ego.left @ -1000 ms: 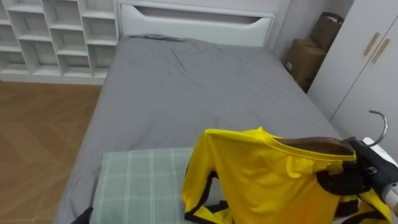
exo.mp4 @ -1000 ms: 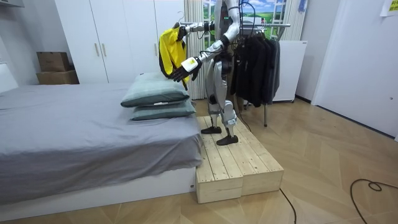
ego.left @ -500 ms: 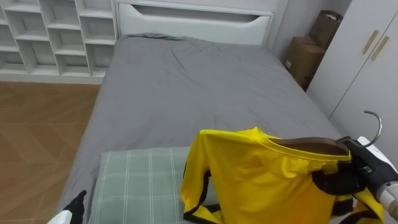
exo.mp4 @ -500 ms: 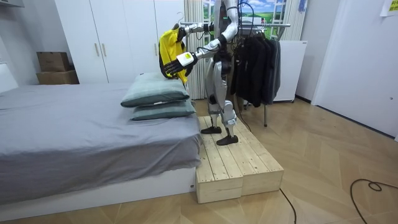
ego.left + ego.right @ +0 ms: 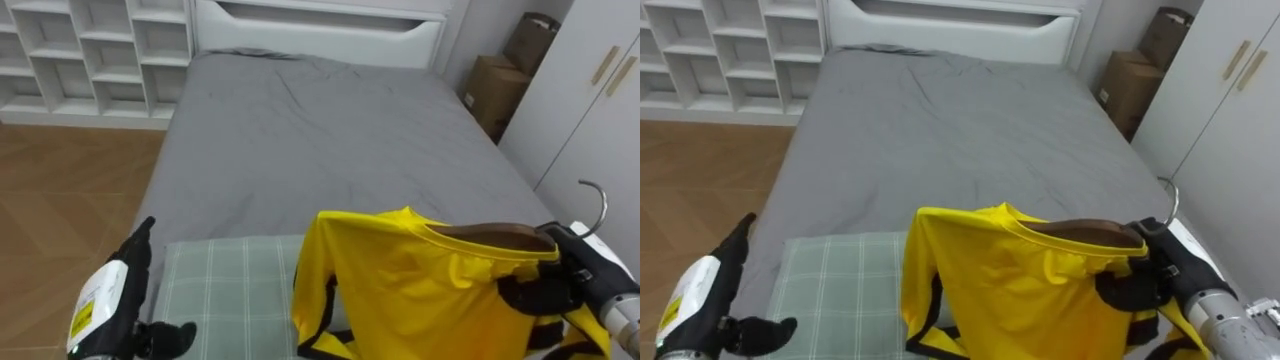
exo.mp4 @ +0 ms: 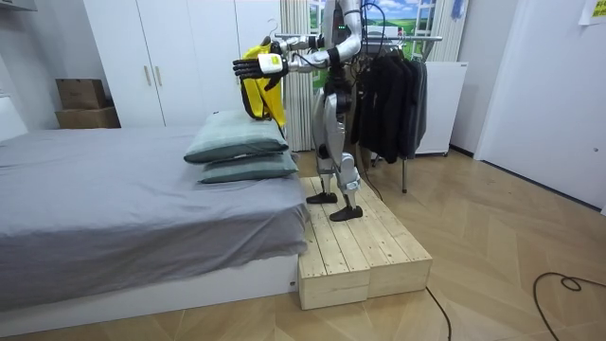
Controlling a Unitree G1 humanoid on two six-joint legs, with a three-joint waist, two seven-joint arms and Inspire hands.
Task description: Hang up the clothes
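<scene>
Gripping wooden hanger (image 5: 495, 237) in curled right hand (image 5: 545, 290), near right in the eye views, with yellow shirt (image 5: 420, 290) draped on it and hook (image 5: 597, 200) free above, likely ready for hanging; open, empty left hand (image 5: 115, 300) up at near left over plaid pillow (image 5: 220, 290), probably to steady the cloth. Standing, in the room view, on wooden platform (image 6: 360, 251) between bed (image 6: 114, 189) and clothes rack (image 6: 417, 40) behind, yellow shirt hanging low, its lower edge right at the plaid pillow's top; turn toward clothes rack judged next.

Bedroom: bed (image 5: 330, 140), wardrobe (image 6: 170, 62)
</scene>
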